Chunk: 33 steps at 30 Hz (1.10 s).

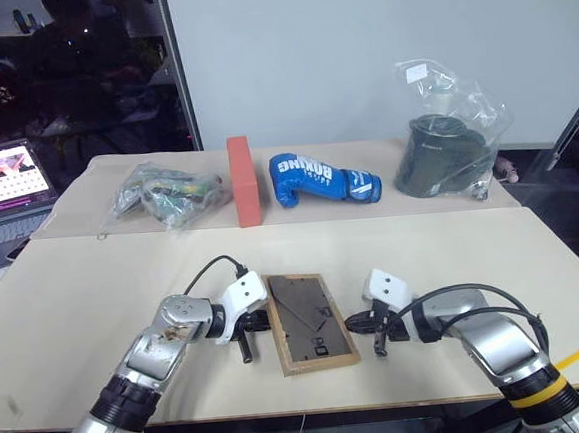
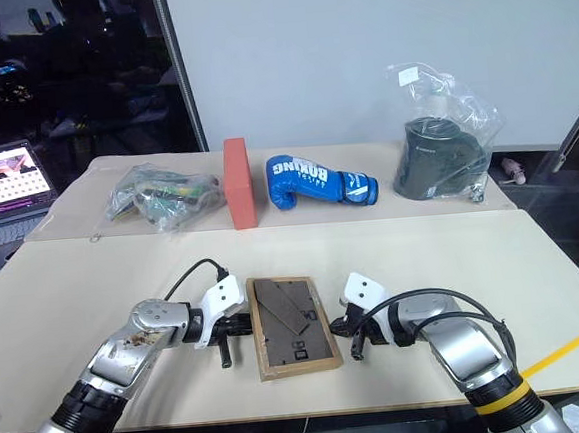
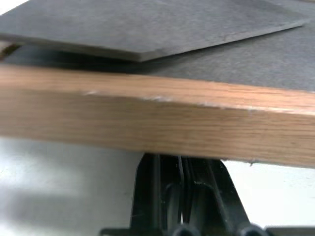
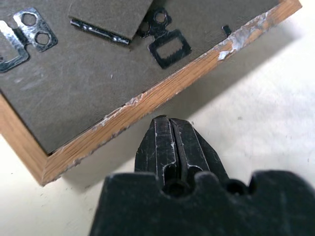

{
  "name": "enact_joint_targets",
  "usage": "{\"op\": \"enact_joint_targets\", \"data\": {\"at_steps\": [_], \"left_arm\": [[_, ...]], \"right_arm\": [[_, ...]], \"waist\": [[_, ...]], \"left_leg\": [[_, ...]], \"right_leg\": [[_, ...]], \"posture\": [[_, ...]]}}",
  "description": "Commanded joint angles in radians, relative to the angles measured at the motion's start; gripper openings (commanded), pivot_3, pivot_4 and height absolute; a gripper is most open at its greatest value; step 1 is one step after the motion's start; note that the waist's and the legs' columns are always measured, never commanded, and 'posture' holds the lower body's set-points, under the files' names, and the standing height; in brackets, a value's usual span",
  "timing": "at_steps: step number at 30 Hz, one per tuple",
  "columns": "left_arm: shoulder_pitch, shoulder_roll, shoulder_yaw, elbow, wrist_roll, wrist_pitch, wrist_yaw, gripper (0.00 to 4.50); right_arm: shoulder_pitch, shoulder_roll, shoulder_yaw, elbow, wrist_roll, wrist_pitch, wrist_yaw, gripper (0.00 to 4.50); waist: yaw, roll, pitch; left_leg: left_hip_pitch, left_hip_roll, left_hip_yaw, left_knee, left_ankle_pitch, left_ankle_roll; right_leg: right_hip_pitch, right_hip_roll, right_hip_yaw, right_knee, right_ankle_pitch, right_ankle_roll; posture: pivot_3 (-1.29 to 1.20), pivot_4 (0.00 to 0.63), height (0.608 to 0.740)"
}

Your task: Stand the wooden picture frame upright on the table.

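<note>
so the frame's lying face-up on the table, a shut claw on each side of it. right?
Not quite: the frame lies face-down. The left eye view shows its dark back and fold-out stand on top, and the right wrist view shows the back's metal clips. The rest holds: it lies on the table, its left edge raised a little over the left claw's fingertips, with the left claw and the right claw shut, one on each side.
</note>
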<state>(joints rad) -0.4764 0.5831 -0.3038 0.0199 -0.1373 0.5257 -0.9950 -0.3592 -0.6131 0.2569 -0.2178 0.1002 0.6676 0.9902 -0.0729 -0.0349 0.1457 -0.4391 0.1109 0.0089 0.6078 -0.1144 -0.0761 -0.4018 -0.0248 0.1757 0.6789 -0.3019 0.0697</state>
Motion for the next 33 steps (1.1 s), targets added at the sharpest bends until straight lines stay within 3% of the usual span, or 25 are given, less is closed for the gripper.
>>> {"op": "enact_joint_targets", "data": {"at_steps": [1,5,9,11,14,17,18,20,24,26,27,29,33], "left_arm": [[-0.023,0.007,-0.002,0.181,0.092,0.024,0.099,0.09],[-0.018,0.025,0.014,0.176,0.069,0.039,0.101,0.09],[0.097,0.152,-0.010,0.033,0.050,0.084,0.001,0.09],[0.126,0.149,0.074,-0.017,-0.021,0.145,0.030,0.09],[0.155,0.084,0.308,-0.133,-0.237,0.311,0.072,0.09],[0.189,0.117,0.411,-0.175,-0.329,0.456,0.076,0.09],[0.203,0.138,0.434,-0.187,-0.369,0.530,0.065,0.62],[0.212,0.140,0.482,-0.210,-0.433,0.642,0.091,1.19],[0.145,0.000,0.662,-0.243,-0.601,1.005,0.174,2.71],[0.136,0.014,0.633,-0.201,-0.683,1.076,0.251,3.51],[0.128,0.003,0.625,-0.181,-0.719,1.089,0.280,3.65],[0.093,-0.044,0.631,-0.119,-0.812,1.089,0.346,4.47],[0.066,-0.098,0.568,-0.086,-0.841,1.089,0.485,4.47]], "right_arm": [[-0.017,-0.015,0.000,-0.031,0.017,0.025,-0.003,0.00],[-0.019,-0.017,0.002,-0.037,0.026,0.035,-0.002,0.00],[-0.034,-0.025,0.000,0.006,0.024,0.010,0.013,0.00],[-0.042,-0.038,-0.003,0.025,0.024,-0.007,0.026,0.00],[-0.053,-0.065,-0.015,0.061,0.032,-0.054,0.052,0.00],[-0.059,-0.080,-0.021,0.099,0.039,-0.107,0.070,0.00],[-0.062,-0.083,-0.020,0.115,0.038,-0.121,0.072,0.00],[-0.065,-0.087,-0.017,0.139,0.036,-0.144,0.078,0.00],[-0.071,-0.086,-0.012,0.179,0.039,-0.190,0.093,0.00],[-0.076,-0.080,-0.011,0.191,0.041,-0.206,0.097,0.00],[-0.077,-0.078,-0.009,0.195,0.041,-0.213,0.100,0.00],[-0.078,-0.072,-0.008,0.199,0.042,-0.218,0.100,0.00],[-0.067,-0.060,-0.008,0.181,0.049,-0.205,0.090,0.00]], "waist": [[0.000,0.000,-0.001],[-0.003,-0.001,-0.002],[-0.025,-0.001,-0.002],[-0.032,-0.001,-0.002],[-0.031,-0.001,-0.002],[-0.024,-0.006,0.002],[-0.024,-0.008,0.003],[-0.024,-0.009,0.004],[-0.017,-0.011,0.005],[-0.019,-0.013,0.006],[-0.022,-0.013,0.006],[-0.023,-0.013,0.006],[-0.023,-0.014,0.006]], "left_leg": [[0.000,0.000,0.000,0.001,0.000,0.000],[0.000,0.000,-0.001,0.001,0.000,0.000],[0.000,0.000,-0.001,-0.002,0.000,0.000],[0.001,0.000,-0.002,-0.004,-0.001,-0.001],[0.001,0.000,-0.003,-0.006,-0.001,-0.001],[-0.001,0.000,-0.003,-0.006,-0.001,-0.001],[-0.002,0.000,-0.004,-0.005,-0.001,-0.001],[-0.003,0.000,-0.005,-0.005,-0.001,-0.001],[-0.003,-0.001,-0.005,-0.003,-0.001,-0.001],[-0.004,-0.001,-0.006,-0.002,-0.001,-0.001],[-0.004,-0.001,-0.007,-0.002,-0.001,-0.001],[-0.003,-0.001,-0.008,-0.003,-0.001,-0.001],[-0.004,-0.002,-0.009,-0.003,-0.001,-0.001]], "right_leg": [[0.000,0.000,0.000,0.000,0.000,0.000],[0.000,0.000,0.000,0.000,0.000,0.000],[-0.001,0.001,0.000,0.001,0.000,0.000],[-0.001,0.001,0.000,0.001,0.002,0.003],[-0.002,0.001,0.000,0.001,0.001,0.003],[-0.003,0.001,-0.001,0.001,0.000,0.004],[-0.004,0.001,-0.002,0.001,0.000,0.004],[-0.004,0.001,-0.003,0.001,0.000,0.004],[-0.002,-0.001,-0.005,0.000,-0.002,0.001],[-0.002,-0.001,-0.006,0.000,-0.002,0.000],[-0.002,0.000,-0.006,0.000,-0.002,0.001],[-0.002,0.000,-0.006,0.001,0.000,0.004],[-0.001,-0.001,-0.007,0.000,0.000,0.004]], "posture": [[0.00,0.150,0.706],[0.00,0.150,0.706],[0.00,0.150,0.706],[0.00,0.150,0.706],[0.00,0.150,0.706],[0.00,0.150,0.706],[0.00,0.150,0.706],[0.00,0.150,0.706],[0.00,0.150,0.706],[0.00,0.150,0.706],[0.00,0.150,0.706],[0.00,0.150,0.706],[0.00,0.150,0.706]]}}
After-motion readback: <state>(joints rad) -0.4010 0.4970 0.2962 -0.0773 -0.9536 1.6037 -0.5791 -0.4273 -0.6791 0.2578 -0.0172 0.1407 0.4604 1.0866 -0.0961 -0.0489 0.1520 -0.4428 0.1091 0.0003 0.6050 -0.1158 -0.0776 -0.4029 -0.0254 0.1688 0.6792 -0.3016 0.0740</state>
